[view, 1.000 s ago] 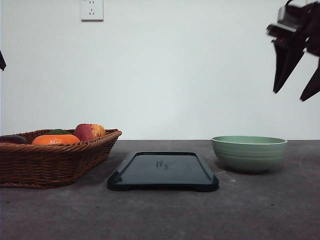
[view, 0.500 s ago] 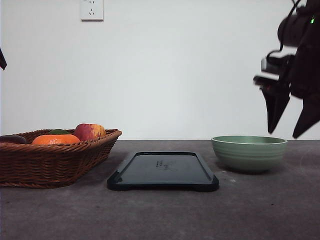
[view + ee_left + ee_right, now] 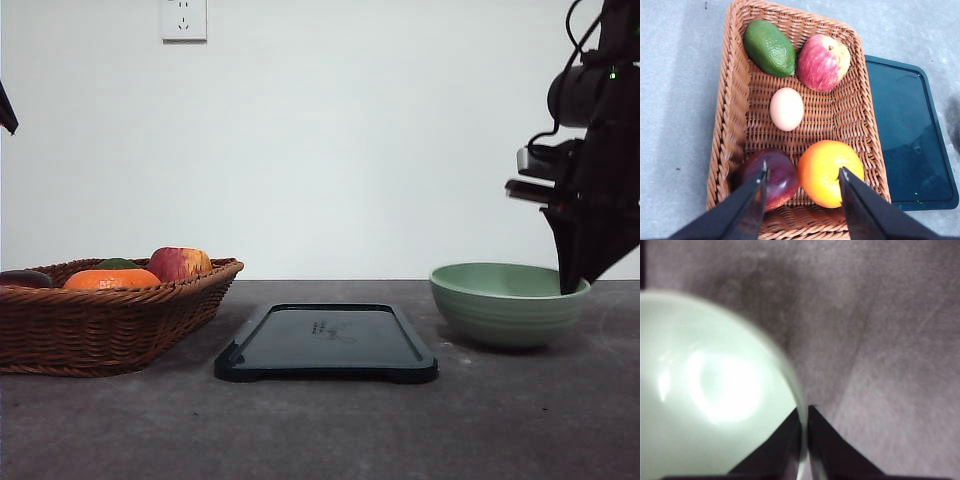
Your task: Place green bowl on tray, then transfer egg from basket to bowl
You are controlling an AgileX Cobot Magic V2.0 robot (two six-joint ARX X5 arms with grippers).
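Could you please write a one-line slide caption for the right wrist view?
Right gripper pinching the rim of the green bowl on the grey table.

faint marks on tray (image 3: 325,340), unreadable

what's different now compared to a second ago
The right claw came down from high on the right and closed on the far-right rim of the green bowl, one finger inside and one outside. The bowl tilted and shifted slightly right. The tray, the basket and its fruit stayed put.
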